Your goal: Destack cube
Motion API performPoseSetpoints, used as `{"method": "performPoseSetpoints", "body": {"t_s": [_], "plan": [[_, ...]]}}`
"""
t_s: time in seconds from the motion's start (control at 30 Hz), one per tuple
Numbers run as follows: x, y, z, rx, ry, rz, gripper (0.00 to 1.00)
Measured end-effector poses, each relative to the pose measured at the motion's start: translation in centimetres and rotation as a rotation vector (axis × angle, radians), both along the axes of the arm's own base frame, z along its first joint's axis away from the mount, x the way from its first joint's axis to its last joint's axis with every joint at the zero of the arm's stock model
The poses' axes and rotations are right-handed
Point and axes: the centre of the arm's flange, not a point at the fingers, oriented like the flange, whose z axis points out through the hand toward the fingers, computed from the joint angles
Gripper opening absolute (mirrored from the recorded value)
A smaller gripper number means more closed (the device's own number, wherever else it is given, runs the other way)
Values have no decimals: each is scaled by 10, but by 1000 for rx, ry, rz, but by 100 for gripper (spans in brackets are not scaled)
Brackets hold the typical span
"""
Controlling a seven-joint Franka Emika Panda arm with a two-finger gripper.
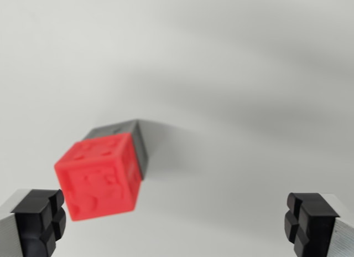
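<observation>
We find the red cube [99, 176] seated on the grey cube [135, 140], toward the wrist view's left; the stack is intact. The gripper [176, 224] hangs above, jaws spread wide and empty. We judge grasp, lift and set-down all outstanding

Upper cube [99, 176] atop lower cube [130, 136], left of centre.

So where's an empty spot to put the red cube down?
The white surface is bare above and to the wrist view's right of the stack, and between the fingertips below it. The only crowded spot is at the wrist view's left, where the red cube sits on the grey cube, close to the open gripper.
</observation>
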Motion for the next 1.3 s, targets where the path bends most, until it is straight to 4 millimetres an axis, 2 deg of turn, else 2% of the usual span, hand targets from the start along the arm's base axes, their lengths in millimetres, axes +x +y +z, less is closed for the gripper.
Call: {"method": "performPoseSetpoints", "body": {"t_s": [0.87,0.97,1.3], "plan": [[-64,46,-75,10,19,192,100],[-66,48,-83,13,18,198,100],[-66,47,-128,16,23,199,100]]}}
